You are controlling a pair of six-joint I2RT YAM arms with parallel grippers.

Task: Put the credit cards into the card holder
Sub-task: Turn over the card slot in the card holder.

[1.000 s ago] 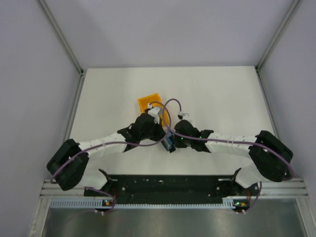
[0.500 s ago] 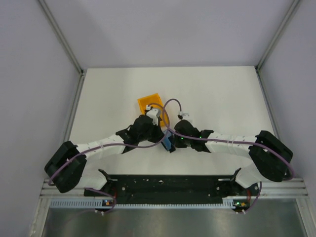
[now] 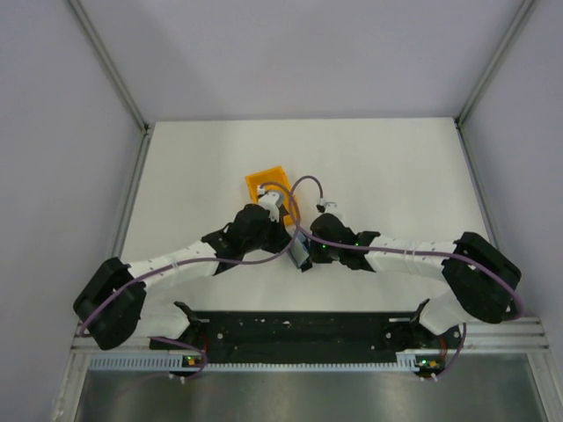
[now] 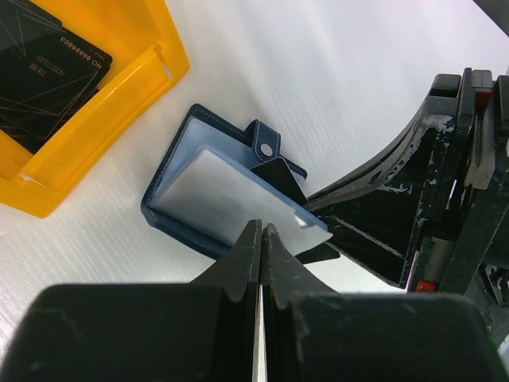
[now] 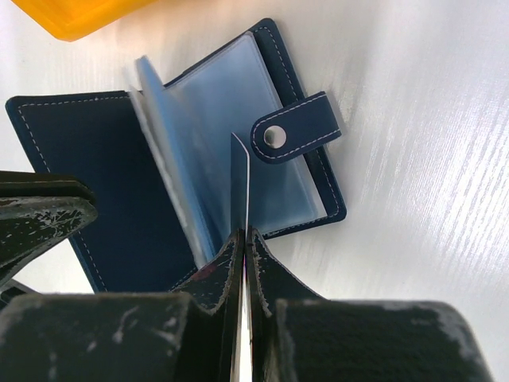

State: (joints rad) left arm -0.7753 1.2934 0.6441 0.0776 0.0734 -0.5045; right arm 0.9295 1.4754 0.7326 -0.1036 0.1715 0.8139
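Note:
The navy card holder [image 4: 171, 216] lies open on the table beside the orange bin; it also shows in the top view [image 3: 301, 255] and the right wrist view [image 5: 103, 183]. My left gripper [image 4: 261, 229] is shut on nothing above the holder, and a clear inner sleeve [image 4: 231, 191] stands raised. My right gripper [image 5: 244, 235] is shut on one black credit card [image 5: 240, 183], held edge-on just above the sleeves next to the snap tab [image 5: 294, 131]. Its corner shows in the left wrist view [image 4: 278, 175]. The second black credit card [image 4: 48, 79] lies in the bin.
The orange plastic bin [image 3: 268, 186] stands just behind the card holder, close to the left gripper [image 3: 286, 236]. Both arms meet at the table's middle, cables looping over them. The right gripper's fingers [image 4: 358, 199] sit close to the lifted sleeve. Metal frame rails border the white table.
The left arm's elbow and shoulder have swung left and down, and its wrist has shifted slightly toward the bin. The right arm and the card holder have barely moved.

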